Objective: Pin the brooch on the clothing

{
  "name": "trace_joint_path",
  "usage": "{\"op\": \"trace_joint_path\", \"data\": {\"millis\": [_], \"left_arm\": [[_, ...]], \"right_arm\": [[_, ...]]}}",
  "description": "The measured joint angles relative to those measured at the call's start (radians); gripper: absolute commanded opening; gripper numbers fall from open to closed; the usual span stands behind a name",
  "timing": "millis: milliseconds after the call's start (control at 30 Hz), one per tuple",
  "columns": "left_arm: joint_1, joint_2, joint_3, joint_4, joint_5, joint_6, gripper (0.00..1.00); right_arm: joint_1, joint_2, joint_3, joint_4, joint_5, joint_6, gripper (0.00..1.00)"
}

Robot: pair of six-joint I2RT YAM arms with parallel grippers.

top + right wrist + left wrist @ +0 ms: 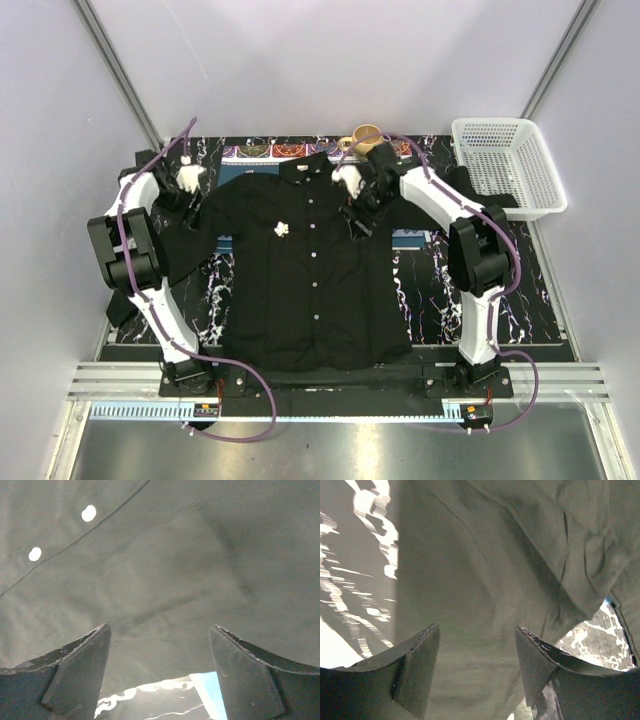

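The black button-up shirt lies flat and spread on the marbled mat, collar at the far side, white buttons down the front. The small whitish brooch sits on its right chest. My left gripper is open, just above the shirt's right shoulder and sleeve; the left wrist view shows cloth between its spread fingers. My right gripper is open over the shirt's left chest; the right wrist view shows the chest pocket and two buttons. The brooch is out of both wrist views.
A white plastic basket stands at the far right. A small tan cup and a row of round printed patterns lie behind the collar. A blue patch shows under the shirt's edge.
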Motion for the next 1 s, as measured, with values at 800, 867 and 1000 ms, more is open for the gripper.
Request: {"op": "trace_joint_path", "data": {"millis": [800,867,1000], "left_arm": [[0.070,0.036,-0.163,0.018,-0.082,0.036,0.83],[0.060,0.009,-0.163,0.011,-0.068,0.023,0.88],[0.021,-0.089,-0.161,0.013,-0.039,-0.014,0.98]], "right_arm": [[0.052,-0.116,-0.439,-0.031,0.081,-0.015,0.77],[0.047,-0.127,-0.431,-0.031,0.099,0.003,0.82],[0.008,-0.167,-0.364,-0.016,0.100,0.042,0.93]]}}
